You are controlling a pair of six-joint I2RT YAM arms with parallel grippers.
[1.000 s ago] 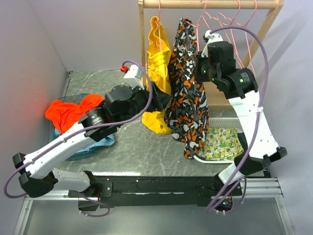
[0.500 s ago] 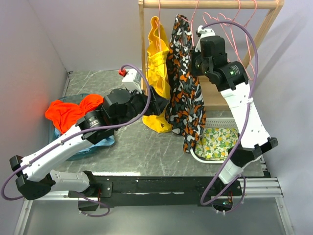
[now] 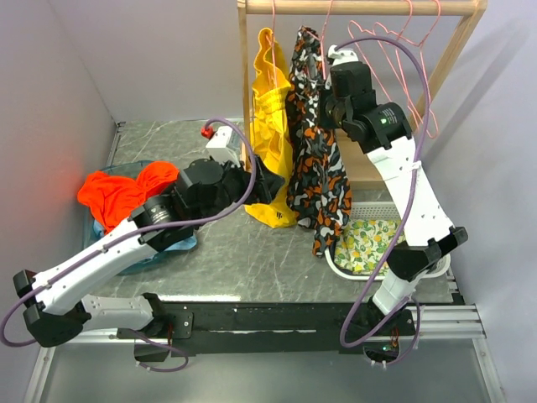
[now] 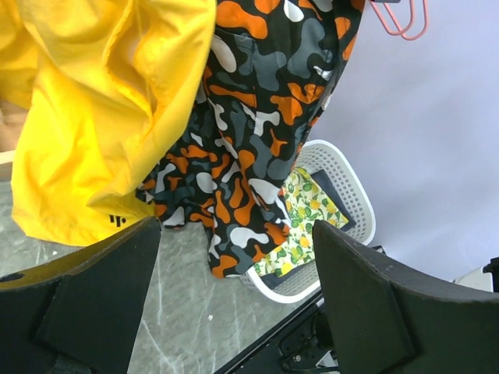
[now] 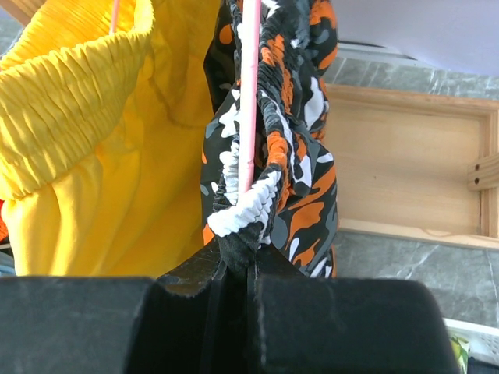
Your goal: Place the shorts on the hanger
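The camouflage shorts (image 3: pixel 315 147) hang lengthwise below the wooden rail, their hem just above the table. My right gripper (image 3: pixel 329 107) is shut on their gathered waistband (image 5: pixel 248 204), high up near the rail. The pink wire of the hanger (image 5: pixel 249 86) runs down against the waistband right above my fingers; its thin upper wire rises toward the rail (image 3: pixel 325 25). My left gripper (image 3: pixel 270 179) is open and empty, low beside the yellow garment. In the left wrist view it (image 4: pixel 238 300) faces the shorts (image 4: pixel 257 117) from a short distance.
A yellow garment (image 3: pixel 270 109) hangs left of the shorts, touching them. Several empty pink hangers (image 3: pixel 390 46) hang from the rail (image 3: pixel 361 7). A white basket (image 3: pixel 367 270) with lemon-print cloth sits below right. An orange-red garment (image 3: pixel 117 189) lies in a blue tub at left.
My right arm has carried the shorts slightly left; they still hang next to the yellow garment. My left arm has drifted slightly left and lower.
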